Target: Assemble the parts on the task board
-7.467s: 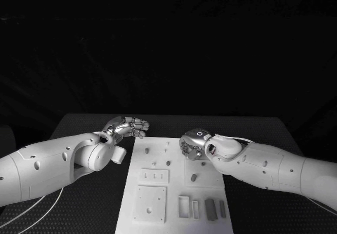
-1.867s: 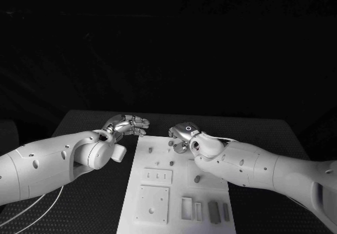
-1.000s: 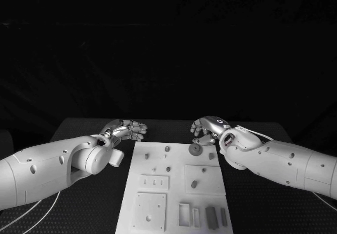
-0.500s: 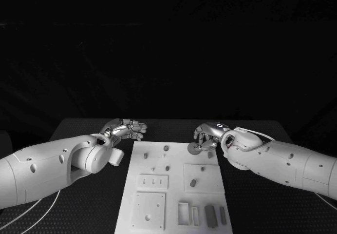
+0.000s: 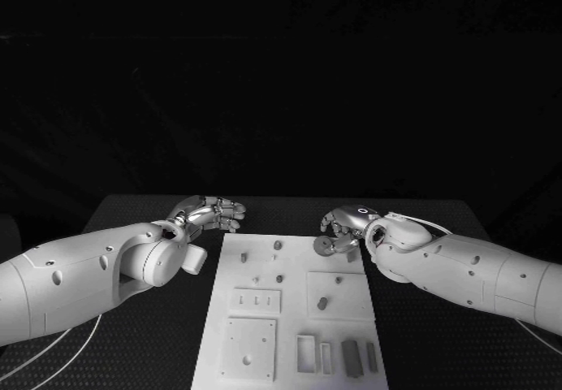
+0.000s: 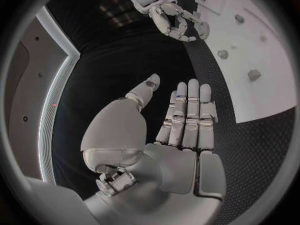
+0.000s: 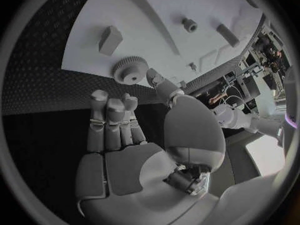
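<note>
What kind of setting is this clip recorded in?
Most likely a robot test bench in a lab: a white task board with slots and small parts lies on a black table, and a gear sits by the right robot hand.

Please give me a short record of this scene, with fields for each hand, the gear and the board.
left hand: fingers straight, holds nothing, over the table beside the board
right hand: fingers extended, thumb tip next to the gear, contact unclear
gear: lies flat on the board, near its far edge
task board: white, carries small pegs and blocks
</note>
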You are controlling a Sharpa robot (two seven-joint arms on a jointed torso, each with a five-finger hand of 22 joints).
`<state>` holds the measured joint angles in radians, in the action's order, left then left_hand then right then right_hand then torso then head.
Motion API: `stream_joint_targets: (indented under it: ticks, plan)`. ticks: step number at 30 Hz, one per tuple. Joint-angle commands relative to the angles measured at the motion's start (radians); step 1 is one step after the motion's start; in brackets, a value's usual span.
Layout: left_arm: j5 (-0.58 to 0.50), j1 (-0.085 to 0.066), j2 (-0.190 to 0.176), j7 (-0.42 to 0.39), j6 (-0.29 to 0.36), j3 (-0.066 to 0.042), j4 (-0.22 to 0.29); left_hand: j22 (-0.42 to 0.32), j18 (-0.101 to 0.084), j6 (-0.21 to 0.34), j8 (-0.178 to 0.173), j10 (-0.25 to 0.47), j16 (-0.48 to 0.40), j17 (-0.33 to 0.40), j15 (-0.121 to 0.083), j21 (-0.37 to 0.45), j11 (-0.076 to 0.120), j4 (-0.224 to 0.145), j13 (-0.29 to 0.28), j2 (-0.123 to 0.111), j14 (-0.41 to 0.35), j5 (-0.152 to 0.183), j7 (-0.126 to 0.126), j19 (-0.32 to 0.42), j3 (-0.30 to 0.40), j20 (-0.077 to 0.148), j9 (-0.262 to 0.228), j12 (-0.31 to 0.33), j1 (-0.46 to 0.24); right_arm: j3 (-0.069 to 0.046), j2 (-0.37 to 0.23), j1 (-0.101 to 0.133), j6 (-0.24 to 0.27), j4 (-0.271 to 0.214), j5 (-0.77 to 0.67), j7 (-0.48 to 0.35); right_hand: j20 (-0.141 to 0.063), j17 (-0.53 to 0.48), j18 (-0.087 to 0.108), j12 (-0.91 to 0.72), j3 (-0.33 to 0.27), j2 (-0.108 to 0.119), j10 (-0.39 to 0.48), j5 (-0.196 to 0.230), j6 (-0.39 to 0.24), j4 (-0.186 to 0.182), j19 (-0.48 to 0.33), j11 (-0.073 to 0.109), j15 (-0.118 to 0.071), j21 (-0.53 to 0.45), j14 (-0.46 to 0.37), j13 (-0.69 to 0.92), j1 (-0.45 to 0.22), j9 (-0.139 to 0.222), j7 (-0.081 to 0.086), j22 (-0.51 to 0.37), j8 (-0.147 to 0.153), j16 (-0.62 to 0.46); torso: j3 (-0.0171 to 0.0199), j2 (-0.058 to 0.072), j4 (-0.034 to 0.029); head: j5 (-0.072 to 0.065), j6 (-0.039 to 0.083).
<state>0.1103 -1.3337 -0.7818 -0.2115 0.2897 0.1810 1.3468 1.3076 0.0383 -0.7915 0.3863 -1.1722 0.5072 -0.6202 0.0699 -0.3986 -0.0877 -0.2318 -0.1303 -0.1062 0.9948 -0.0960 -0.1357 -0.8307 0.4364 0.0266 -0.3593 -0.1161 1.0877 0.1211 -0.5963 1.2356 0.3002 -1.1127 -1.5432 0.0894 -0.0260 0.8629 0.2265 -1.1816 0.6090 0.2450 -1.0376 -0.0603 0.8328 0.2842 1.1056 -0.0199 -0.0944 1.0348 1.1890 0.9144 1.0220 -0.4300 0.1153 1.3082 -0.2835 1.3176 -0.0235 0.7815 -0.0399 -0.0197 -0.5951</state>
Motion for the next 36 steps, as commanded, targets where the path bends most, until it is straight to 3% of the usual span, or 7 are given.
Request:
stream_joint_targets:
  ticks: [1, 10, 16, 28, 36]
  plan:
    - [0.0, -0.001, 0.002, -0.008, -0.017, -0.001, 0.003, 0.023, 0.012, 0.0, -0.005, 0.006, -0.005, -0.002, 0.002, -0.004, 0.001, -0.001, 0.002, -0.002, -0.007, 0.003, -0.008, 0.007, 0.006, 0.002, -0.002, 0.002, -0.011, 0.0, 0.003, -0.004, -0.029, 0.009, -0.022, 0.002, -0.015, 0.013, 0.035, -0.033, 0.016, -0.015, 0.092, 0.006, 0.018, -0.001, 0.006, 0.013, -0.006, 0.016, 0.001, 0.012, 0.0, 0.0, 0.002, 0.022, -0.008, 0.01, -0.0001, 0.001, -0.0009, 0.001, -0.002]
    - [0.0, -0.001, 0.001, -0.007, -0.018, -0.001, 0.003, 0.023, 0.012, 0.0, -0.006, 0.006, -0.005, -0.002, 0.002, -0.004, 0.001, -0.001, 0.001, -0.002, -0.007, 0.003, -0.008, 0.007, 0.006, 0.002, -0.002, 0.003, -0.012, 0.001, 0.01, -0.014, -0.038, 0.03, -0.015, -0.005, -0.021, 0.032, 0.035, -0.057, 0.115, -0.034, 0.095, 0.011, 0.058, -0.018, 0.004, 0.008, -0.001, 0.038, 0.008, 0.009, 0.012, -0.006, 0.008, 0.02, -0.028, 0.01, 0.0016, 0.001, -0.0001, 0.004, -0.008]
    - [0.0, -0.001, 0.001, -0.006, -0.018, -0.001, 0.004, 0.023, 0.012, 0.0, -0.006, 0.006, -0.005, -0.002, 0.002, -0.005, 0.001, -0.001, 0.001, -0.001, -0.007, 0.003, -0.008, 0.007, 0.006, 0.002, -0.002, 0.003, -0.013, 0.001, 0.017, -0.017, -0.036, 0.036, -0.015, -0.007, -0.024, 0.038, 0.035, -0.062, 0.148, -0.046, 0.095, 0.012, 0.07, -0.024, 0.004, 0.004, 0.002, 0.045, 0.01, 0.006, 0.013, -0.009, 0.012, 0.019, -0.035, 0.01, 0.0019, 0.0, 0.001, 0.005, -0.011]
    - [0.001, -0.001, -0.001, -0.005, -0.018, -0.001, 0.005, 0.023, 0.012, 0.0, -0.006, 0.007, -0.006, -0.003, 0.002, -0.005, 0.001, -0.001, 0.001, -0.001, -0.007, 0.003, -0.008, 0.008, 0.007, 0.002, -0.002, 0.004, -0.013, 0.002, 0.021, -0.019, -0.045, 0.036, -0.003, -0.009, -0.024, 0.045, 0.035, -0.068, 0.14, -0.034, 0.094, 0.01, 0.079, -0.022, 0.003, -0.001, 0.007, 0.055, 0.013, 0.001, -0.017, -0.01, 0.017, 0.018, -0.038, 0.009, 0.0009, 0.0, 0.001, 0.007, -0.018]
    - [0.002, -0.001, 0.001, -0.004, -0.018, -0.001, 0.003, 0.023, 0.012, 0.0, -0.007, 0.007, -0.006, -0.003, 0.002, -0.005, 0.002, -0.002, 0.001, -0.002, -0.007, 0.003, -0.008, 0.008, 0.007, 0.002, -0.003, 0.004, -0.012, 0.002, 0.026, -0.019, -0.055, 0.041, 0.006, -0.008, -0.022, 0.051, 0.035, -0.073, 0.111, -0.042, 0.096, -0.017, 0.081, -0.012, 0.0, -0.005, 0.011, 0.059, 0.016, -0.006, -0.063, -0.005, 0.021, 0.016, -0.032, 0.004, 0.0001, -0.001, 0.0009, 0.006, -0.02]
